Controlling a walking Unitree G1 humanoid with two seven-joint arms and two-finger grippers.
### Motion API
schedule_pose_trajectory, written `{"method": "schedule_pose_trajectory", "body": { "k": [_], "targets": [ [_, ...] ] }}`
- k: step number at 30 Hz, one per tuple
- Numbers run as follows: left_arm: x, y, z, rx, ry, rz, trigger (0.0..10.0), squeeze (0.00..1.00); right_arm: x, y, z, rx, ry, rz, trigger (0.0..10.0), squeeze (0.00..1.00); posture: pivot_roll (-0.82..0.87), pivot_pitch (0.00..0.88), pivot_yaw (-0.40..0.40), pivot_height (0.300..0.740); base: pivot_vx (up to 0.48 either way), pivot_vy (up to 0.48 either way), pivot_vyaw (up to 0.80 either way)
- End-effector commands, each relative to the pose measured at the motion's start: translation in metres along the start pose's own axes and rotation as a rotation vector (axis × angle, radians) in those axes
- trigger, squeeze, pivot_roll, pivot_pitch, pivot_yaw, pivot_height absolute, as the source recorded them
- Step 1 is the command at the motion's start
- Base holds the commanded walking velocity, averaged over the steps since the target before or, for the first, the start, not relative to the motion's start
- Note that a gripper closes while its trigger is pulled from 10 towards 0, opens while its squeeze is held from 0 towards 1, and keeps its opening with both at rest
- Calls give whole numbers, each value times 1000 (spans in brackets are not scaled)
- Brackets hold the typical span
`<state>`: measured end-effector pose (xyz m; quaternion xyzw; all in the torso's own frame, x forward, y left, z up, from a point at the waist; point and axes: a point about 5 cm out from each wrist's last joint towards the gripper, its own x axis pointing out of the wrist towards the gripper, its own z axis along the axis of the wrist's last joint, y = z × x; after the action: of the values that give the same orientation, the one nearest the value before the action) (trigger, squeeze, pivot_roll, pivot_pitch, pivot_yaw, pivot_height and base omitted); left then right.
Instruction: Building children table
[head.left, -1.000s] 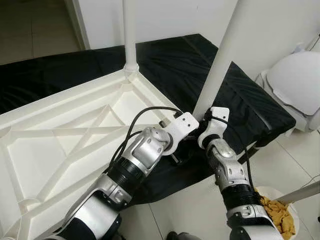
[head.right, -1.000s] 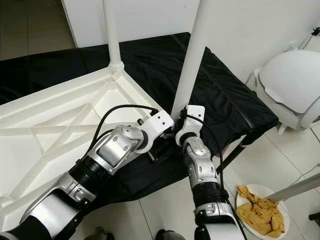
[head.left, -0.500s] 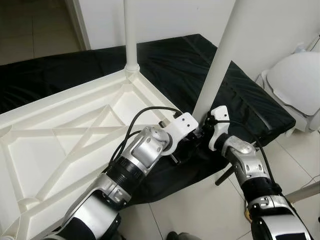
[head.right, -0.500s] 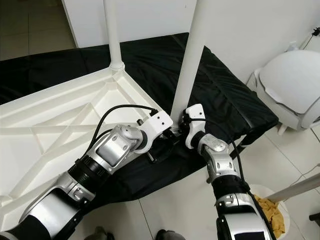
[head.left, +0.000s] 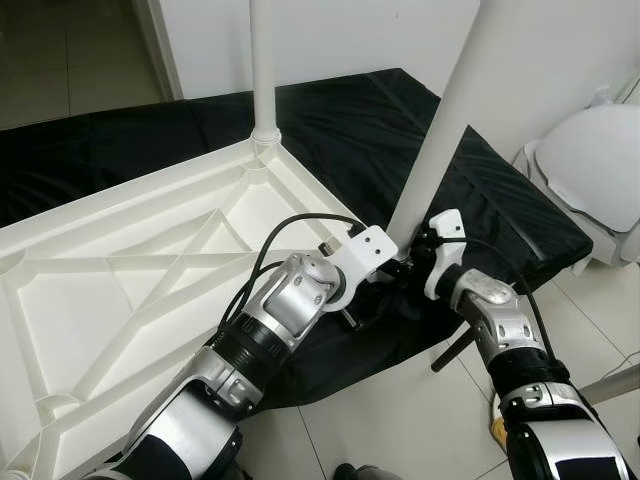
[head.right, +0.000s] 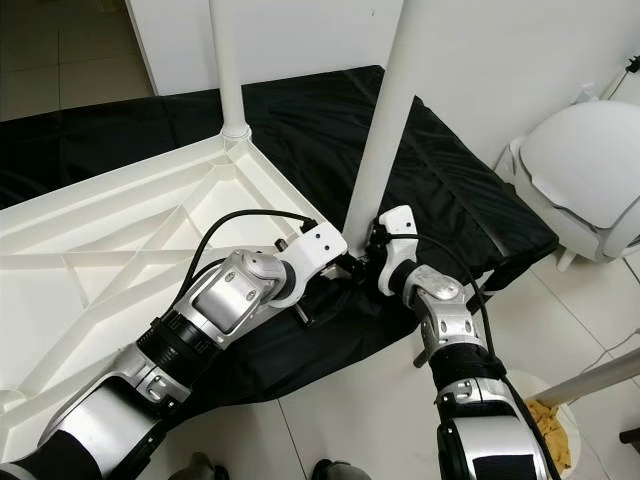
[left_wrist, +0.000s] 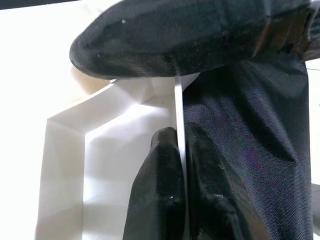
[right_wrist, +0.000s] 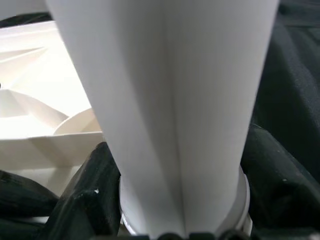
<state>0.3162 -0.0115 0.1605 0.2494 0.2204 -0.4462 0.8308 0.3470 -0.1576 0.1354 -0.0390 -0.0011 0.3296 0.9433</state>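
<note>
White moulded plastic, ribbed underneath — the upturned children's table top (head.left: 130, 290) lies across the left half of my head view on a black fabric-covered bed (head.left: 360, 120). One round white plastic leg (head.left: 263, 70) stands seated at the far corner, upper centre. The second white tubular leg (head.left: 440, 140) rises at the near right corner.

Since a second ago my right arm has swung outward to the right while its wrist stayed at the leg's base; the leg itself looks barely moved. I read that as turning or pressing it into its socket.

The right gripper (right_wrist: 175, 200) holds this leg between its fingers just above the collar. The left gripper (left_wrist: 181, 175) is narrowed onto the thin edge of the table top beside that corner, bracing it.

The bed edge runs directly below both wrists, tiled floor (head.left: 390, 420) beyond. A white domed appliance (head.left: 590, 170) at right limits elbow room.
</note>
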Motion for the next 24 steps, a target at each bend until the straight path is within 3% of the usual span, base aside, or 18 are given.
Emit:
{"method": "schedule_pose_trajectory", "body": {
  "k": [1, 7, 9, 13, 19, 24],
  "targets": [
    [0, -2, 7, 32, -6, 11, 10000, 0, 0, 10, -20, 57, 65, -41, 0, 0, -71, 89, -13, 740, 0, 0, 0],
    [0, 1, 7, 24, -5, 20, 10000, 0, 6, 9, -18, 145, 59, -319, 0, 0, -71, 90, -15, 740, 0, 0, 0],
    [0, 1, 7, 24, -5, 20, 10000, 0, 6, 9, -18, 145, 59, -319, 0, 0, -71, 90, -15, 740, 0, 0, 0],
    [-1, 1, 7, 27, -5, 26, 10000, 0, 7, 16, -15, 200, 57, -565, 0, 0, -70, 89, -15, 740, 0, 0, 0],
    [-1, 1, 6, 26, -3, 26, 10000, 0, 8, 25, -13, 220, 51, -780, 0, 0, -71, 89, -16, 740, 0, 0, 0],
    [0, 2, 7, 20, -5, 28, 10000, 0, 16, 35, -8, 249, 30, -816, 0, 0, -76, 88, -14, 740, 0, 0, 0]
  ]
}}
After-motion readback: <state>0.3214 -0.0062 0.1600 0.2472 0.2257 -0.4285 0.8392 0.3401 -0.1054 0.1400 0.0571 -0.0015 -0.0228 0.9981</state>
